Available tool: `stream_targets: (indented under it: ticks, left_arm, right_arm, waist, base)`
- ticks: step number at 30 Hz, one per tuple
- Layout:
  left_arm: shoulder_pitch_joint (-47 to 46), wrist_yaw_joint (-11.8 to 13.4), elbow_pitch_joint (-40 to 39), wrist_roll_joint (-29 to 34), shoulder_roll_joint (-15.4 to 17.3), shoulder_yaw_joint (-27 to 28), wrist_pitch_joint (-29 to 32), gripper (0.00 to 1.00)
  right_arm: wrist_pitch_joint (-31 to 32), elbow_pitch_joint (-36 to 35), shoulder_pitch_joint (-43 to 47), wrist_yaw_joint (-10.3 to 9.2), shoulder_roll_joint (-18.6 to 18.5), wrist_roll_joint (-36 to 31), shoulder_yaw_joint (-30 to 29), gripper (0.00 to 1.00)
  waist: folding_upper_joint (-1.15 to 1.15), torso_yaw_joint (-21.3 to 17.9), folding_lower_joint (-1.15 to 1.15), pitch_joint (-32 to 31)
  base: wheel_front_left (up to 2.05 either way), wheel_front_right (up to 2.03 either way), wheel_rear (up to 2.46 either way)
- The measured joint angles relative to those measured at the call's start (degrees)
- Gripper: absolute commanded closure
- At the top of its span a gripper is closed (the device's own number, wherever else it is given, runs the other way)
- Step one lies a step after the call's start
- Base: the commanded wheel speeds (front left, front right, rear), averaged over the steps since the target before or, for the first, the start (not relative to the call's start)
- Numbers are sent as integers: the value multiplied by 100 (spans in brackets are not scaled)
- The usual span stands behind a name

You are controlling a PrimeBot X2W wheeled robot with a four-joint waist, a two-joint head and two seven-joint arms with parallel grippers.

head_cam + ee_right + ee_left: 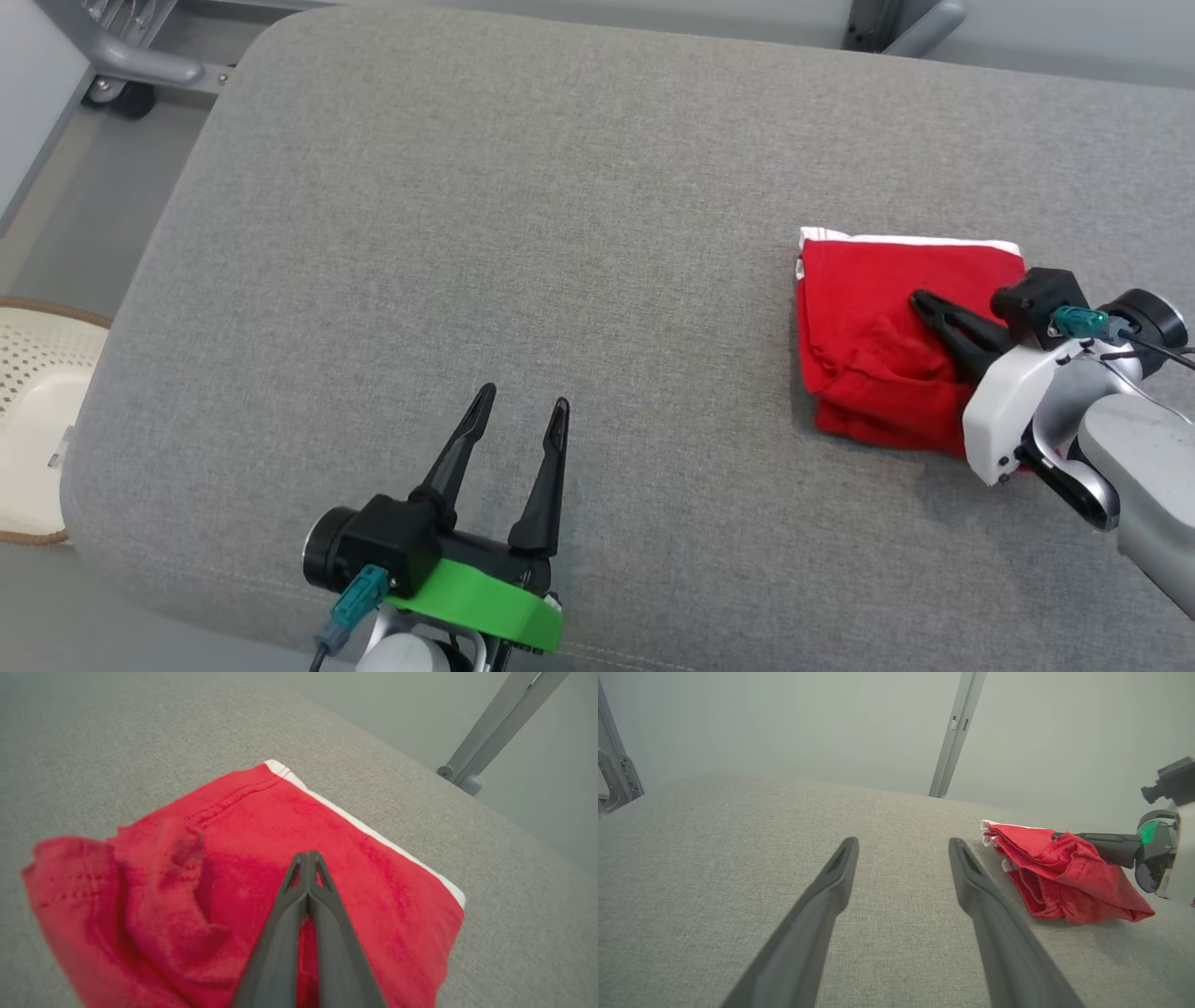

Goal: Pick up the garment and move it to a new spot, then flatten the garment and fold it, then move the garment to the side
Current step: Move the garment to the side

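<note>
**Folded red garment lies at right of grey cushion**

The grey upholstered cushion (pixel 560 187) spans most of the head view. The folded red garment (pixel 868 317), white-edged along its top, lies at the centre right of the frame. The right gripper (pixel 920 301) reaches in from the lower right, its fingers pressed together and lying on the cloth. The left gripper (pixel 524 396) sits at bottom centre, fingers spread apart over bare cushion. A cream perforated basket (pixel 37 373) shows at the left edge

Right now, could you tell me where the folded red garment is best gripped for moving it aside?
Probably its right edge, from the robot's right, low along the cushion: the garment lies flat and stacked there, while its near left corner is bunched. The right gripper rests shut and empty on top of it from that side.
</note>
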Motion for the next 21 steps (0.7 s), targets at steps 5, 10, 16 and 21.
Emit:
stream_targets:
  ticks: [5, 10, 16, 21]
  left_arm:
    - [-38, -1, 47, -36, 0, -21, 0, 0]
    - [-44, -1, 75, -45, 0, 14, 0, 0]
    - [-33, -2, 74, -12, 0, 44, 0, 0]
    - [57, -2, 74, 10, -1, 55, 0, 0]
  right_arm:
    - [90, -165, -138, 1, -286, 799, 810, 100]
    - [-153, -599, -165, 0, -487, 1474, 1549, 100]
    - [-339, -918, -88, 0, -665, 1659, 2086, 100]
    - [-476, -1227, 169, 0, -660, 1811, 2249, 100]
  waist:
    - [0, 173, 0, 149]
    - [0, 180, 0, 130]
    - [0, 87, 0, -19]
    - [0, -3, 0, -184]
  base:
    - [0, 0, 0]
    - [0, 0, 0]
    - [0, 0, 0]
    - [0, 0, 0]
